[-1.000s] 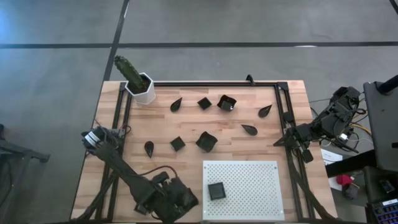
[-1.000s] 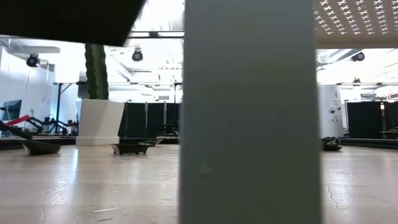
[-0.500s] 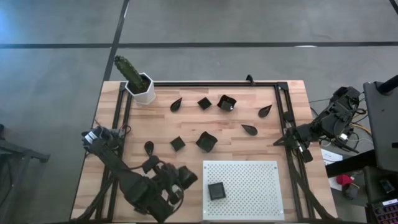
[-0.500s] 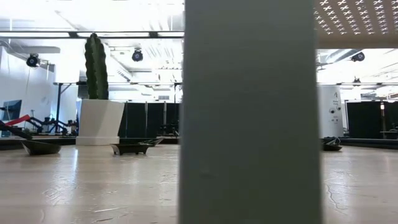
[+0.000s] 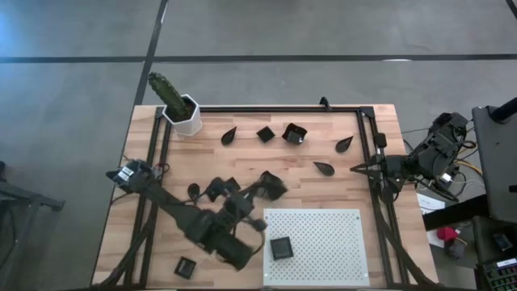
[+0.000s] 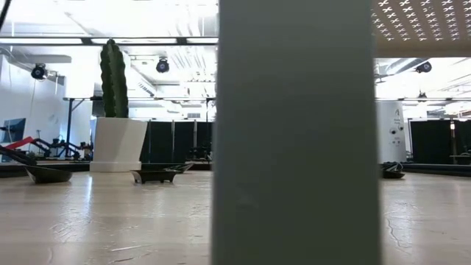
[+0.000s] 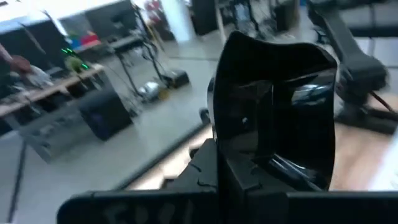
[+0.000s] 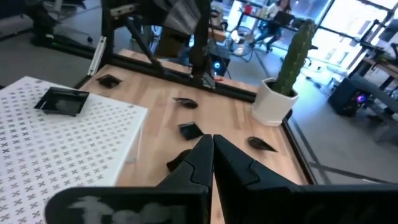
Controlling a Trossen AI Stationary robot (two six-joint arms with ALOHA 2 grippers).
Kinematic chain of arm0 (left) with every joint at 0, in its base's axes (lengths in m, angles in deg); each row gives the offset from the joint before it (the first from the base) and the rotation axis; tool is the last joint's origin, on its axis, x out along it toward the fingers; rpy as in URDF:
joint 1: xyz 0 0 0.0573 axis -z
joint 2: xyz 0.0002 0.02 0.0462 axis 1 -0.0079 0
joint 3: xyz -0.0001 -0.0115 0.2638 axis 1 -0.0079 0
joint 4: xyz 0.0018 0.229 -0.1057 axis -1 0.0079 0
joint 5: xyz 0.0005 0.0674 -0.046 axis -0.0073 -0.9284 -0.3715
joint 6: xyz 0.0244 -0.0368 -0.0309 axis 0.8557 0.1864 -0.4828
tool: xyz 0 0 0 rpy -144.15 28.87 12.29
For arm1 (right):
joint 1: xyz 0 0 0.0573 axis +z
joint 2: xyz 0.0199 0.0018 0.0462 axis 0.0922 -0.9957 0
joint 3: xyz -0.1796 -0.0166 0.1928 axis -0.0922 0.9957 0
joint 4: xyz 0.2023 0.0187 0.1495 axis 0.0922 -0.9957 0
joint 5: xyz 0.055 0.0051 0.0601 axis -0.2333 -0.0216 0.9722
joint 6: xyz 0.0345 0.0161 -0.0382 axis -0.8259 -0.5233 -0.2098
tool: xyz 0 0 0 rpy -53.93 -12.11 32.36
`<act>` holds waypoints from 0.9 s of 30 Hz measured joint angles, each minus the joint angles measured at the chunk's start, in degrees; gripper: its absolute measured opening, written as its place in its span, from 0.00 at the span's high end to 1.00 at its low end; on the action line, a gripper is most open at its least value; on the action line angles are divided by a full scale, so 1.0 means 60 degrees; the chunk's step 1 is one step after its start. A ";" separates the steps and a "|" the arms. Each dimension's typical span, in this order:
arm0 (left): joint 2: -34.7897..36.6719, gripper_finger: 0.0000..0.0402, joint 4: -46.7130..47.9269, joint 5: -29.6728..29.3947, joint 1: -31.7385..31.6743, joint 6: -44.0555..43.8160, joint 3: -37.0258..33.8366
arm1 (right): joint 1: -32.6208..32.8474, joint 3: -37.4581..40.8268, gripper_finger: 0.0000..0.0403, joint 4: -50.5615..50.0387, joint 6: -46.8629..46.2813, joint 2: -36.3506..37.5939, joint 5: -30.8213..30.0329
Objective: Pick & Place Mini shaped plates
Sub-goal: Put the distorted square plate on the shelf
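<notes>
Several mini shaped plates lie on the wooden table: teardrops (image 5: 229,135) (image 5: 325,168), squares (image 5: 265,133), a wavy one (image 5: 294,133). One square plate (image 5: 281,247) sits on the white perforated board (image 5: 323,234). My left gripper (image 5: 257,194), over the table's middle, is shut on a black wavy-edged plate (image 7: 273,118). A dark wavy shape (image 5: 275,183) shows at its tip. Whether that is the held plate or another on the table, I cannot tell. My right gripper (image 5: 355,168) waits shut at the table's right rail. My left gripper pinches the wavy-edged plate by its rim (image 7: 249,167) between its two fingers, which lie nearly level. The plate stands on edge above the fingers, its glossy hollow turned back toward the wrist, lifted clear of the table.
A white hexagonal pot with a green cactus (image 5: 182,113) stands at the far left corner. A small square plate (image 5: 185,267) lies near the near left edge. Black frame rails (image 5: 376,194) run along the table's sides. A pale upright post (image 6: 294,132) blocks the low view's middle.
My left gripper has risen and swung from the near left part of the table toward its middle, tipping from pointing down to nearly level. The move uncovered the small square plate by the near edge. My right gripper's tip has swung a little toward the far edge.
</notes>
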 joint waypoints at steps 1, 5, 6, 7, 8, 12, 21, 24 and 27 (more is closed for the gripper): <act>-0.0019 1.00 -0.0570 -0.0107 -0.0156 0.0597 -0.0020 | -0.0001 0.0000 0.98 0.0064 0.0081 -0.0002 0.0004; -0.0131 1.00 -0.2647 -0.0186 -0.0692 0.2976 -0.0162 | -0.0002 0.0000 0.98 0.0099 -0.0132 -0.0011 0.0036; -0.0182 1.00 -0.2998 -0.0178 -0.0786 0.3357 -0.0169 | 0.0001 0.0000 0.98 0.0101 -0.0199 -0.0011 0.0038; -0.0225 1.00 -0.3290 -0.0178 -0.0856 0.3699 -0.0176 | -0.0002 0.0000 0.98 0.0094 -0.0256 -0.0011 0.0035; -0.0258 1.00 -0.3521 -0.0170 -0.0902 0.3962 -0.0179 | -0.0002 0.0000 0.98 0.0087 -0.0284 -0.0011 0.0035; -0.0338 1.00 -0.4094 -0.0170 -0.0980 0.4401 -0.0179 | 0.0001 0.0000 0.98 0.0097 -0.0250 -0.0018 0.0028; -0.0648 1.00 -0.4631 -0.0440 -0.1171 0.4571 -0.0299 | -0.0010 0.0011 0.98 0.0997 0.1065 -0.0500 -0.0493; -0.0789 1.00 -0.4893 -0.0489 -0.1286 0.4850 -0.0310 | -0.0016 0.0015 0.98 0.1338 0.1571 -0.0880 -0.0487; -0.0832 1.00 -0.5486 -0.0476 -0.1356 0.5405 -0.0310 | -0.0017 0.0018 0.98 0.1585 0.1781 -0.1182 -0.0764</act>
